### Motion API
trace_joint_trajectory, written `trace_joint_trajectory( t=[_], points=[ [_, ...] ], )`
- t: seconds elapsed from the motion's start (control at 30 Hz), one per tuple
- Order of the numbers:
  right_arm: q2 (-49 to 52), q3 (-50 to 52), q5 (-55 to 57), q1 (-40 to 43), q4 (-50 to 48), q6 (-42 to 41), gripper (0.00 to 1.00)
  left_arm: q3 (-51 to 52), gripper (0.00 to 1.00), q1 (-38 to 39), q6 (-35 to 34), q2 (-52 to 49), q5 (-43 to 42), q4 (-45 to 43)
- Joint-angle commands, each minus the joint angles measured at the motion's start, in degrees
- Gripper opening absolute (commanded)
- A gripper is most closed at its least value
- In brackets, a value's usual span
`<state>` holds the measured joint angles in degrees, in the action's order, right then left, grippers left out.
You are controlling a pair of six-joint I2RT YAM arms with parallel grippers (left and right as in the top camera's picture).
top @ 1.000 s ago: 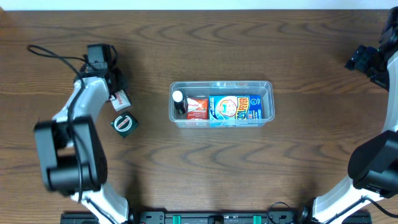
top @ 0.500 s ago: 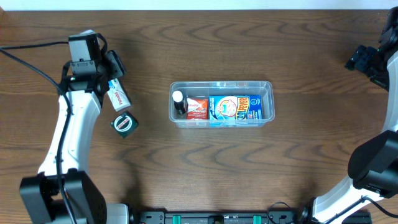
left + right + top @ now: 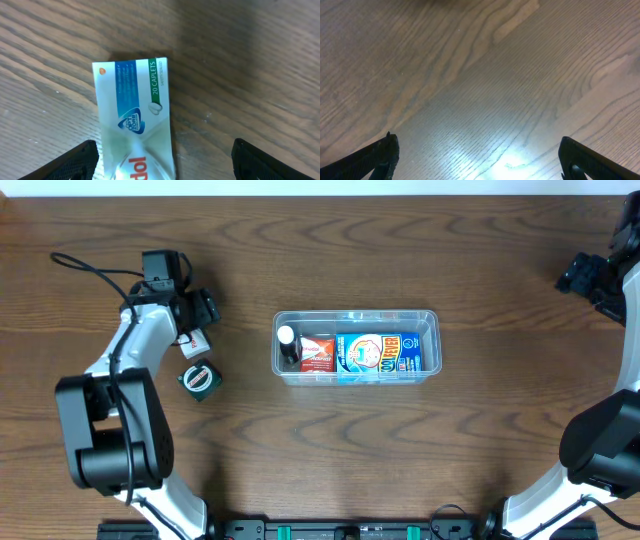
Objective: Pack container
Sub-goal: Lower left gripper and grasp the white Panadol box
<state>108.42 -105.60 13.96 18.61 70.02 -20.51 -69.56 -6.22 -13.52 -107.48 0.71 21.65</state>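
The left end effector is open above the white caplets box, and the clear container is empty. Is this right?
Not quite. The left end effector is open above the white caplets box, but the container is not empty: the overhead view shows a blue carton, a red box and a small bottle inside.

This is looking like a robotics lab bench rather than a home: a left arm and a right arm are rising from a black rail at the near edge of a bare wood-grain desk. A black cable is trailing loose, and a clear container of small retail packs is sitting mid-desk.
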Motion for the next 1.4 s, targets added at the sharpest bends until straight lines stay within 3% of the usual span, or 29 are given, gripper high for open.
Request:
trace_joint_trajectory(
  t=[0.0,0.47,0.5,0.6,0.67,0.9,1.1,1.37],
  points=[
    [-0.1,-0.5,0.8,0.2,0.1,0.4,0.99,0.8,0.86,-0.3,-0.5,-1.7,-0.1,-0.7],
    [-0.1,-0.5,0.8,0.2,0.1,0.4,0.99,0.8,0.86,-1.5,-0.7,-6.4,-0.1,-1.0],
    [-0.1,-0.5,0.8,0.2,0.1,0.4,0.99,0.8,0.84,-1.5,-0.7,-6.4,-0.1,-1.0],
    [-0.1,-0.5,0.8,0.2,0.0,0.4,0.99,0.8,0.64,-1.5,-0.7,-6.4,-0.1,-1.2],
    [-0.1,-0.5,0.8,0.2,0.1,0.4,0.99,0.8,0.59,-1.5,-0.7,-6.4,-0.1,-1.2],
    [-0.1,-0.5,0.8,0.2,0.1,0.4,0.99,0.4,0.57,-1.5,-0.5,-5.7,-0.1,-1.2],
    [-0.1,-0.5,0.8,0.2,0.1,0.4,0.99,0.2,0.44,-1.5,1.6,-1.8,-0.1,-1.0],
    [-0.1,-0.5,0.8,0.2,0.1,0.4,0.99,0.2,0.44,-1.4,2.6,3.6,-0.1,-1.0]
  ],
)
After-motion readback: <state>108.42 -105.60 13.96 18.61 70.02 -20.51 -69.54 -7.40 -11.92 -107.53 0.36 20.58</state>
